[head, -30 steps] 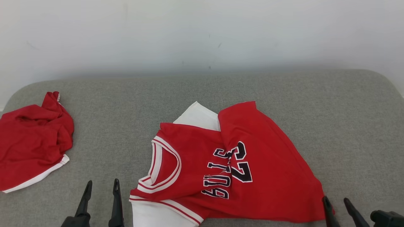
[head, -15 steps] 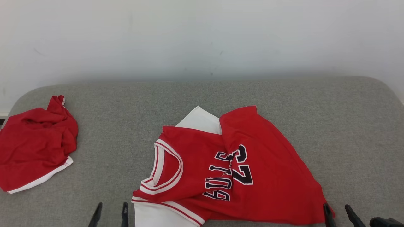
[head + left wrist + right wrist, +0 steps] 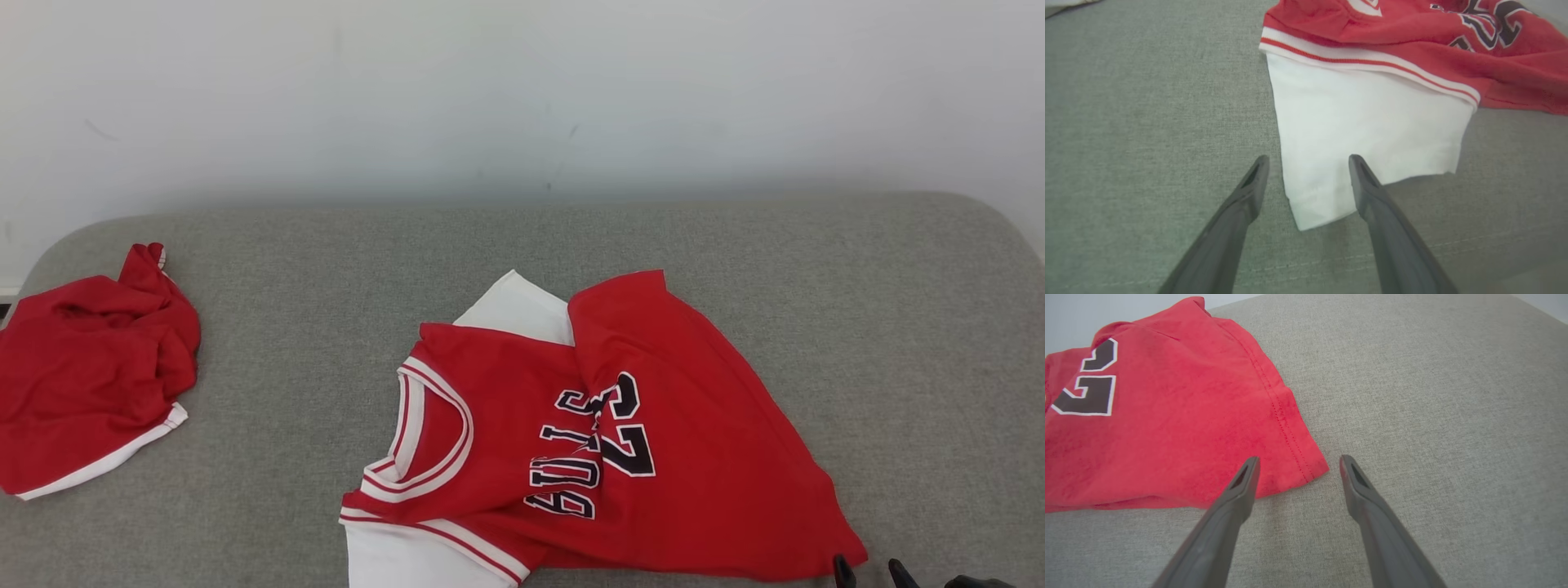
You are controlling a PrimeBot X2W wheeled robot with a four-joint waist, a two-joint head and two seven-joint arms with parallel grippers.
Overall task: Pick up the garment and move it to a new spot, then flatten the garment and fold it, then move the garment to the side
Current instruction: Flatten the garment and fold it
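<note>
Far out past my left gripper sits a crumpled red cloth with white trim; I'd leave it alone. That gripper's fingers stand apart, with the white sleeve of the red basketball jersey with dark lettering just ahead. The jersey lies rumpled on the grey woven cushion. My right gripper, equally spread, frames the red hem corner. I'd go low, pinch both layers, then pull outward evenly.
</note>
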